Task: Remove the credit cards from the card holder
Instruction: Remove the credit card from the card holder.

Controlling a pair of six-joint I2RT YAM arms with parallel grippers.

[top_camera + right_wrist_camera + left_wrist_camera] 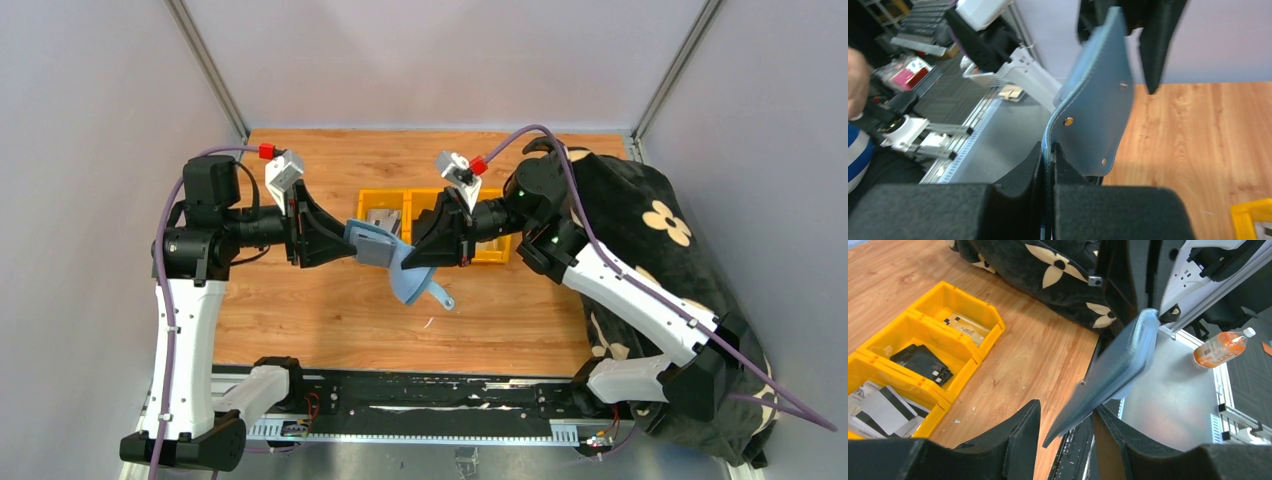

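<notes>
The slate-blue card holder (392, 262) hangs in the air between my two grippers, its flap and small tab (446, 302) drooping toward the table. My right gripper (408, 255) is shut on one edge of the holder (1095, 100), seen in the right wrist view (1048, 147). My left gripper (350, 240) is open, its jaws around the holder's other end (1118, 365); the holder leans against one finger (1103, 425) with a gap to the other. Credit cards lie in the yellow bins: a dark grey one (923, 362), pale ones (878, 410) and a beige one (965, 326).
Yellow bins (385, 200) stand in a row at the back middle of the wooden table (300, 310). A black cloth with pale flowers (650, 230) covers the table's right side. The arms' rail (400, 405) runs along the near edge.
</notes>
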